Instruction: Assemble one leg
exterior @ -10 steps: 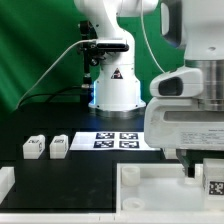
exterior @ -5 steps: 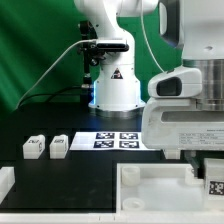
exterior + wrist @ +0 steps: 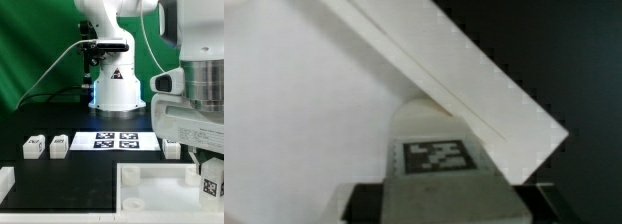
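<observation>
We see the leg [image 3: 211, 182] at the exterior view's right edge, low down, with its black-and-white tag facing us. In the wrist view the same leg [image 3: 439, 158] fills the near middle, and dark pads sit on both sides of it. So our pincer [image 3: 439, 196] is closed on the leg and holds it. The leg stands on the big white panel [image 3: 150, 190], close to the panel's raised rim [image 3: 473, 80].

A second ago the arm's big white body stood more to the exterior view's left and hid more of the surface. Now it has moved toward the exterior view's right. The leg has not moved that way with it and sits at the same height in the picture. A small white leg [image 3: 171, 148] now shows just beside the marker board [image 3: 118, 140]; the arm covered it before.

Two more small white legs, one [image 3: 34, 148] and the next [image 3: 58, 147], sit side by side on the black surface [image 3: 80, 165], well apart from the held leg. They have not moved. The marker board lies flat between them and the newly seen leg. Behind it stands the white robot base [image 3: 116, 88], with a green curtain [image 3: 35, 50] at the back.
</observation>
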